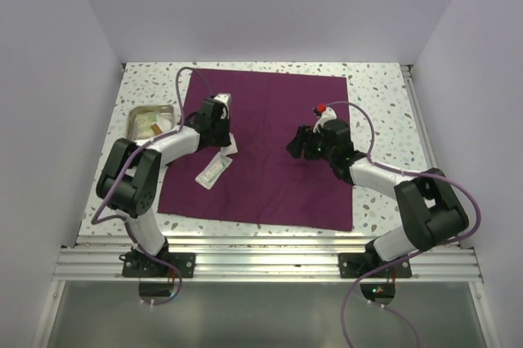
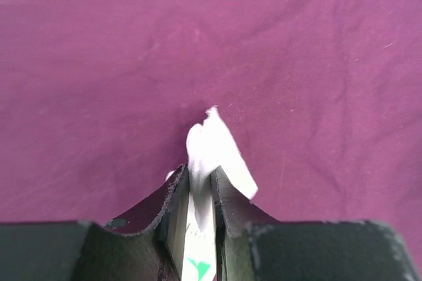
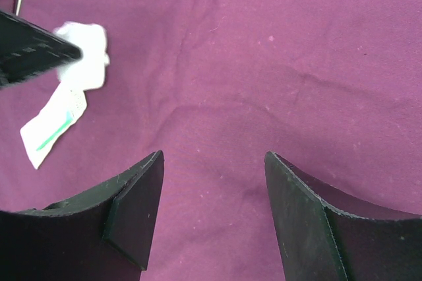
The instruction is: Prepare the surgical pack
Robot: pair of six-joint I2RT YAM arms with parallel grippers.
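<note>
The plum-purple cloth point(image 1: 270, 185) lies spread flat on the table and fills both wrist views point(image 2: 297, 63) point(image 3: 297, 43). My left gripper point(image 1: 228, 140) point(image 2: 200, 175) reaches down over the cloth's left part, shut on a white gauze point(image 2: 217, 149) point(image 1: 232, 148) point(image 3: 82, 57) that sticks out past its fingertips. A white packet point(image 1: 212, 170) point(image 3: 53, 126) with a green stripe lies on the cloth just beside it. My right gripper point(image 1: 296, 145) point(image 3: 214, 157) hovers over the middle of the cloth, open, with only bare cloth between its fingers.
A small shiny steel tray point(image 1: 140, 113) holding pale items stands on the speckled table just left of the cloth. White walls close in the table on three sides. The left arm's finger point(image 3: 33, 50) shows at the right wrist view's left edge.
</note>
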